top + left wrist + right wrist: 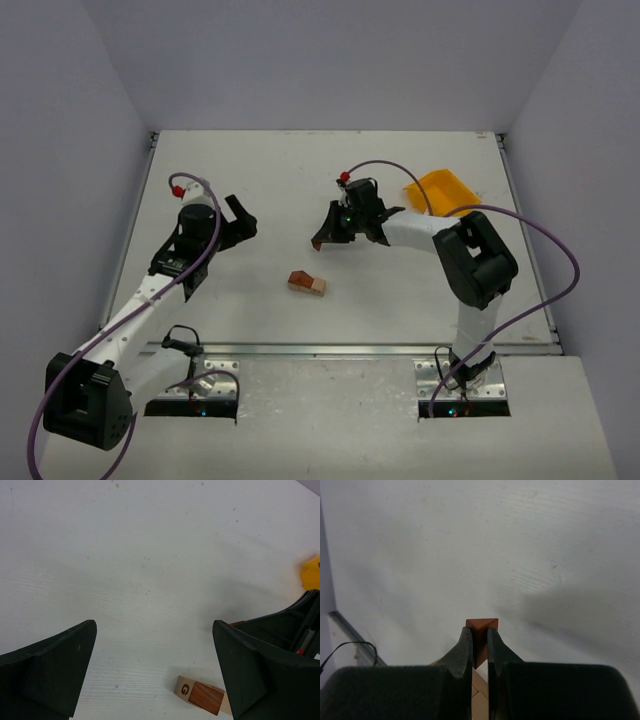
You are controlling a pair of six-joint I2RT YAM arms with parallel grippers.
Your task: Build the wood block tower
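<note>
A small cluster of wooden blocks (307,283) lies on the white table in front of the arms. It is a pale tan block marked G with a reddish-brown block (206,698) resting on it. My right gripper (323,238) hangs above and slightly behind the cluster, shut on a reddish-brown wedge-shaped block (481,626). Pale blocks (479,692) show far below between its fingers. My left gripper (243,218) stands open off to the left, nothing between its fingers (60,665); the cluster sits near its right finger in the left wrist view.
A yellow plastic bin (440,191) sits at the back right behind the right arm, its corner (311,572) showing in the left wrist view. A metal rail (350,349) runs along the table's near edge. Grey walls enclose the table.
</note>
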